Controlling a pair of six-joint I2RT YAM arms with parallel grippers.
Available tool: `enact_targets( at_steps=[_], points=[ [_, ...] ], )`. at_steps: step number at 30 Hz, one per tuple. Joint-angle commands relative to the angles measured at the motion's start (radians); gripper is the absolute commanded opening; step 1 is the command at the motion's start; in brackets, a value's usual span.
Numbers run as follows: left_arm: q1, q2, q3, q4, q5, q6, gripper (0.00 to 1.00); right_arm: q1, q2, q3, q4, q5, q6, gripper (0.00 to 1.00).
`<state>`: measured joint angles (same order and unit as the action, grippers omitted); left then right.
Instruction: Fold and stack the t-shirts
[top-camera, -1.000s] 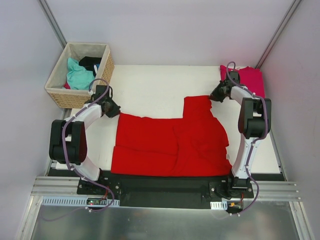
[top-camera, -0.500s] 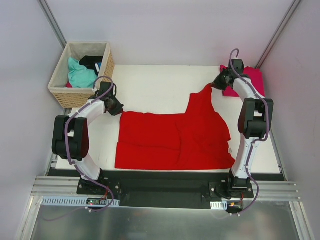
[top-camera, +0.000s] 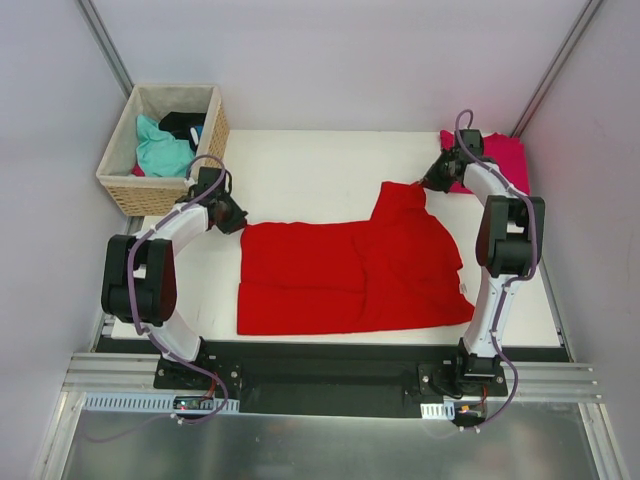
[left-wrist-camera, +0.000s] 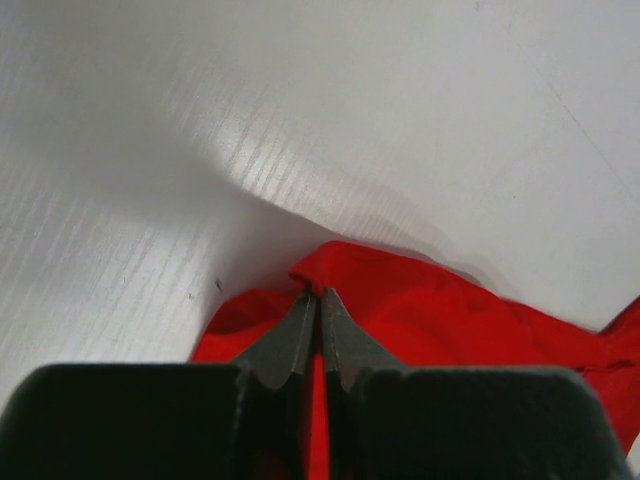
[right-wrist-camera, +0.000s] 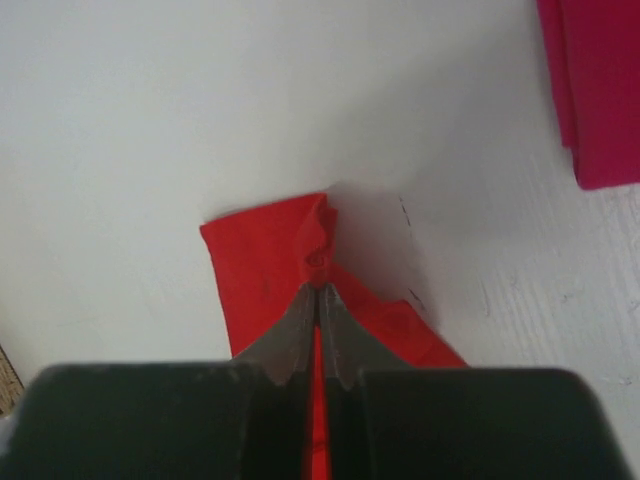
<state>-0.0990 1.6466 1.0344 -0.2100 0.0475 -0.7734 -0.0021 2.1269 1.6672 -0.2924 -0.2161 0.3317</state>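
A large bright red t-shirt (top-camera: 350, 272) lies spread across the middle of the white table (top-camera: 310, 170). My left gripper (top-camera: 236, 221) is shut on its far left corner; the pinched red cloth (left-wrist-camera: 420, 310) bunches just past the fingertips in the left wrist view. My right gripper (top-camera: 427, 183) is shut on the shirt's far right corner, where a red flap (right-wrist-camera: 265, 265) sticks out beyond the tips. A folded magenta-pink t-shirt (top-camera: 492, 158) rests at the table's far right corner, also showing at the top right of the right wrist view (right-wrist-camera: 600, 90).
A woven wicker basket (top-camera: 160, 150) holding teal and dark clothes stands on the table's far left corner. Grey walls close in on both sides, and the metal rail (top-camera: 330, 385) with the arm bases runs along the near edge.
Both grippers have pulled the red shirt away from the bases and slightly right. The right gripper rose toward the pink shirt, then came back down a little.
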Motion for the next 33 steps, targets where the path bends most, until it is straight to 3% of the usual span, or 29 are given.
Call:
enact_targets(
  at_steps=[1, 11, 19, 33],
  points=[
    [-0.002, -0.033, -0.039, 0.035, 0.032, -0.013, 0.00, -0.001, -0.102, -0.044, 0.018, 0.008, 0.006, 0.01],
    [-0.094, -0.028, -0.074, 0.047, 0.052, -0.030, 0.00, 0.001, -0.145, -0.077, 0.016, 0.006, 0.009, 0.01],
    [-0.123, -0.051, -0.011, 0.041, 0.061, -0.009, 0.00, 0.001, -0.157, -0.083, 0.015, 0.003, 0.010, 0.01],
    [-0.122, -0.175, 0.023, -0.086, -0.090, 0.059, 0.00, 0.020, -0.381, -0.270, 0.035, 0.023, -0.022, 0.01]
  ],
)
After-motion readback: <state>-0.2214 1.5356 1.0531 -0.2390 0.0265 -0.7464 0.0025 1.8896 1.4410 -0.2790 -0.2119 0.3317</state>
